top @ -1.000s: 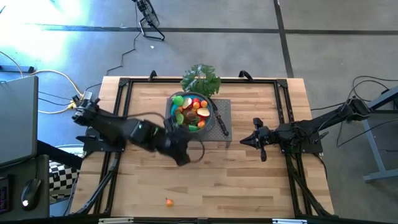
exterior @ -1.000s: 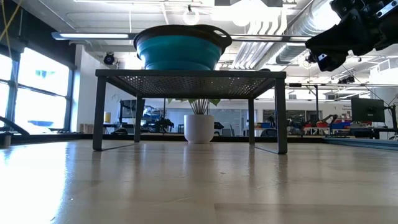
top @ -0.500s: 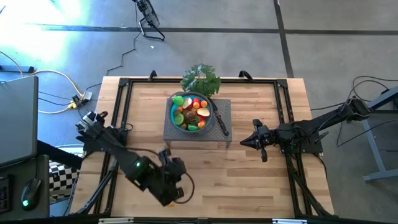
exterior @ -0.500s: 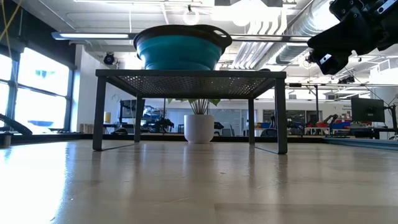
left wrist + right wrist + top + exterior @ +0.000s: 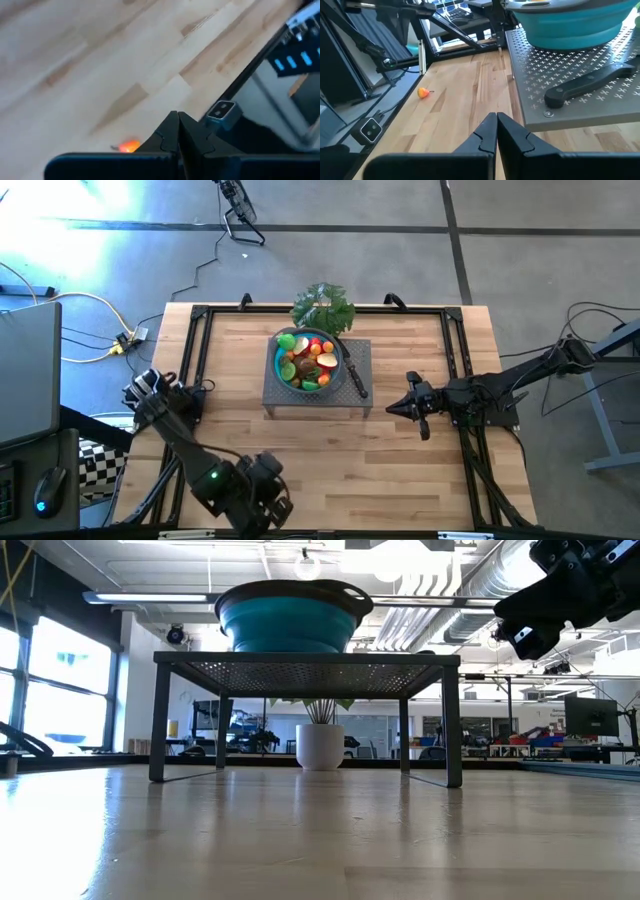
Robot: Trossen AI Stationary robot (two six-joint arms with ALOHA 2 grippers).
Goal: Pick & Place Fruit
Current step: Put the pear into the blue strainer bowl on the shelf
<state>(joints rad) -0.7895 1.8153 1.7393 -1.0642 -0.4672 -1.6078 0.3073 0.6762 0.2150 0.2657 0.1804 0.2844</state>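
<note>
Most of the fruit already sits in the blue bowl on the mesh stand. One small orange piece remains on the counter near its front edge, probably beside the left gripper, whose jaws are together and empty. The right gripper waits right of the stand, jaws together.

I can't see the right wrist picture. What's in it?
The right claw, shut and empty, points across the wooden table at a small orange fruit lying alone. Beside it, a blue bowl and a black-handled knife sit on a grey metal rack.
</note>
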